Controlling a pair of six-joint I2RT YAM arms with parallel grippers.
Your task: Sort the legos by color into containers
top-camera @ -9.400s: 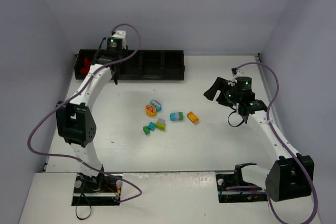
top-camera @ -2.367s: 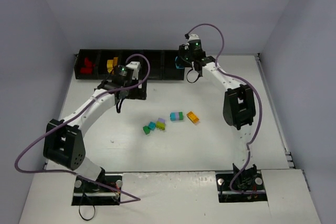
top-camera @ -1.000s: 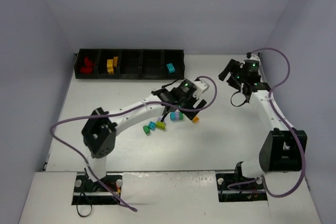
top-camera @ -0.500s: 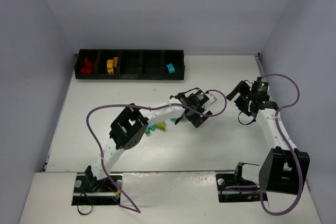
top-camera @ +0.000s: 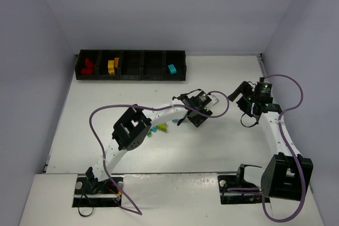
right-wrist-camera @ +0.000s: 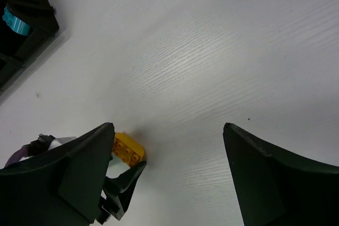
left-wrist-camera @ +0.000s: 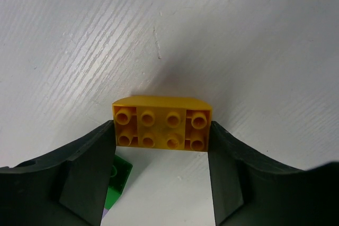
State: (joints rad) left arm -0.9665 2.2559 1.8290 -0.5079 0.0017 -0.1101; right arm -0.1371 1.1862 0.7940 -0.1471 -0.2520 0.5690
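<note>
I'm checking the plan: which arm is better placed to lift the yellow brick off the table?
Left. The left hand brackets the yellow brick, with its fingers against both ends. The right hand hangs open and empty, off to one side of the brick.

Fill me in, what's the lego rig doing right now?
The left hand is down on the table, its fingers against both short ends of a yellow brick that rests on the surface, not yet lifted. The right hand hovers open and empty off to the right. The black tray holds red bricks in its leftmost compartment, yellow pieces in the next and a cyan piece in the rightmost. A few loose bricks, green, cyan and lilac, lie beside the left arm.
</note>
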